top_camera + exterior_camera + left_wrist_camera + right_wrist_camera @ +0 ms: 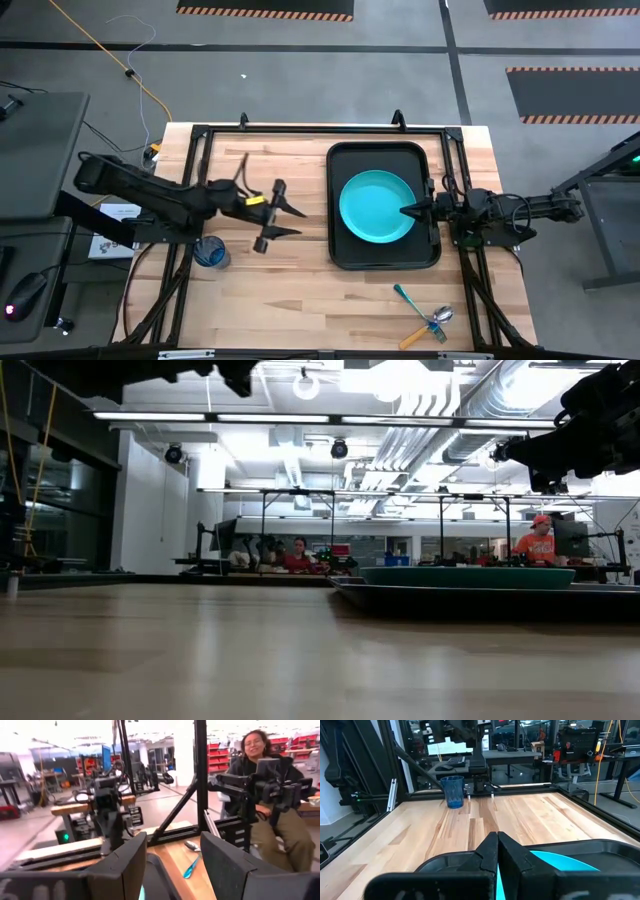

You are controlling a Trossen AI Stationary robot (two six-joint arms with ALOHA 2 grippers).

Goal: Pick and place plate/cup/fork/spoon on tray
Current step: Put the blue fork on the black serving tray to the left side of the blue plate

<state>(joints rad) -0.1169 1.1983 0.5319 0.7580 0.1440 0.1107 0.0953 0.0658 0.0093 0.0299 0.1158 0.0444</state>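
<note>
Plate [375, 206] lies flat in the tray [345, 160], right of centre in the high view; right gripper [407, 211] hovers well above the plate's right rim, fingers pressed together on nothing. Left gripper [297, 221], fingers part open and empty, hovers mid-frame, left of the tray; cup [211, 252] stands lower left, near the arm. Spoon [439, 317] and fork [408, 299] lie lower right; the low view shows plate and tray edge-on only.

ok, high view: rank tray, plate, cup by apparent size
1. tray, largest
2. plate, lying inside the tray
3. cup, smallest, at the table's left edge

All rest at table height, so the order is safe.
</note>
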